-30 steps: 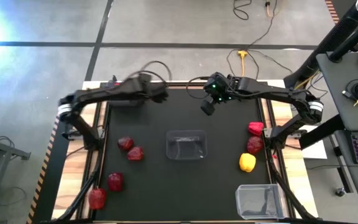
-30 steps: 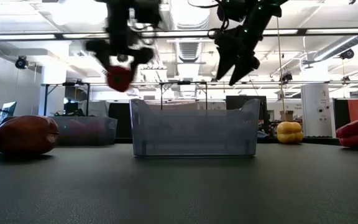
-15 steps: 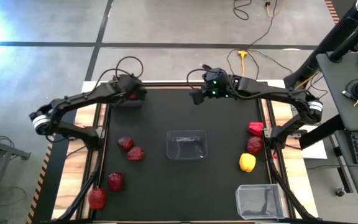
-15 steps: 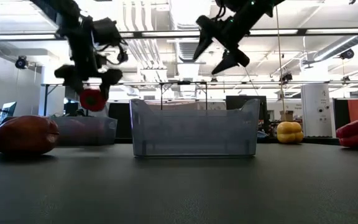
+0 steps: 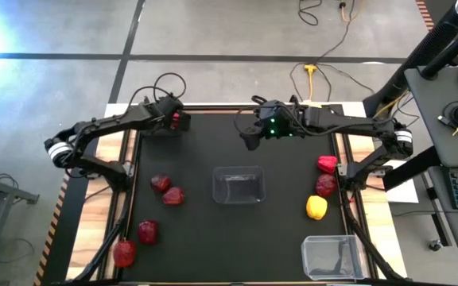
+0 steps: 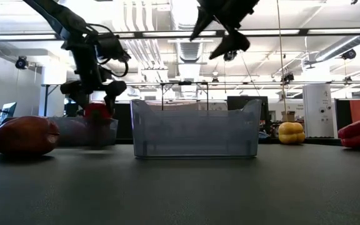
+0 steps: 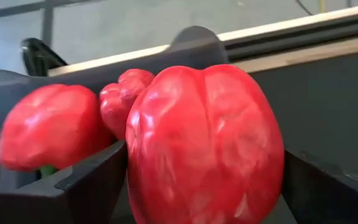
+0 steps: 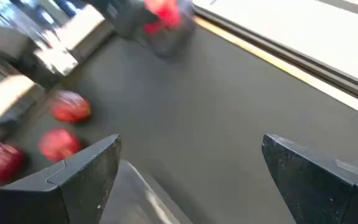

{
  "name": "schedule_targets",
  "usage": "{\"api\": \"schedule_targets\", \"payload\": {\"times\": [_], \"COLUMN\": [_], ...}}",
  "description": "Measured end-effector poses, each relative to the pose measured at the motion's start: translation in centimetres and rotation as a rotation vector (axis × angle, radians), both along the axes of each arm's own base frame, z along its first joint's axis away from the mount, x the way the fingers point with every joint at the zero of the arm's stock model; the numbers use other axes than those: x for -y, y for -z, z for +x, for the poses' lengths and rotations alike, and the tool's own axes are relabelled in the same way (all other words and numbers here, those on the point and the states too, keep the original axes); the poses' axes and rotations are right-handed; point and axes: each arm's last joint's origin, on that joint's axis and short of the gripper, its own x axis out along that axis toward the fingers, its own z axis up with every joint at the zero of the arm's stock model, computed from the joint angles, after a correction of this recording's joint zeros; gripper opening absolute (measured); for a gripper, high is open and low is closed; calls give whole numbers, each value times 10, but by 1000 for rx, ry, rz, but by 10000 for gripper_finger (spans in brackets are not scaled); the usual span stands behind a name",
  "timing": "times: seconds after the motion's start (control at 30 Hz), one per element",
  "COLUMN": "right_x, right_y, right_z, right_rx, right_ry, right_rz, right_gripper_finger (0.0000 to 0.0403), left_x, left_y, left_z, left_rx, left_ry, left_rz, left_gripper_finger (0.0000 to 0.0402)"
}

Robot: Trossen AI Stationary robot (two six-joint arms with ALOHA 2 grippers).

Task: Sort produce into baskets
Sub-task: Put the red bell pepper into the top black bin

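My left gripper [image 5: 172,121] [image 6: 95,92] stands over the dark grey basket [image 5: 162,129] at the table's far left, fingers spread, pointing steeply down. A bright red bell pepper [image 7: 204,143] [image 6: 97,112] sits between and below its fingertips, at the basket's rim, with two more red peppers [image 7: 51,134] behind it in the basket. My right gripper [image 5: 249,137] [image 8: 185,180] is open and holds nothing, high above the table's far middle, beyond the clear basket [image 5: 238,185]. My left gripper has the red pepper's two sides [image 7: 135,155] between its spread fingers [image 7: 92,180], coming from above at a slant. Whether the fingers touch the pepper I cannot tell. The pepper sits upright, its lower part within the dark grey basket [image 6: 89,131].
Several red pieces [image 5: 166,190] [image 5: 136,242] lie on the table's left side. Two red pieces [image 5: 326,175] and a yellow pepper [image 5: 316,207] lie at the right. A second clear basket [image 5: 332,256] stands at the near right corner.
My left gripper has carried the red pepper toward the table's far left corner and down to the dark grey basket, and its fingers have spread wider. My right gripper has gone up and a little toward the table's left, rolling as it went; it stays open.
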Motion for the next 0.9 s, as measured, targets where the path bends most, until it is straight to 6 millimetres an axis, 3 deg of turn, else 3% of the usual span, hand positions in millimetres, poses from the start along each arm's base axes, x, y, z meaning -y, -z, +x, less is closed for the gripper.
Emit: {"api": "schedule_targets", "payload": {"times": [0.6, 0.9], "right_x": [18, -9], "right_y": [13, 55], "right_z": [-18, -53], "right_rx": [-218, -684], "right_ry": [-38, -42], "right_rz": [-48, 122], "right_gripper_finger": [379, 379], "left_x": [1, 1], "left_y": [1, 2], "left_z": [0, 0], "left_rx": [-13, -6], "left_ry": [10, -6], "left_rz": [-8, -14], "left_gripper_finger": [364, 364]}}
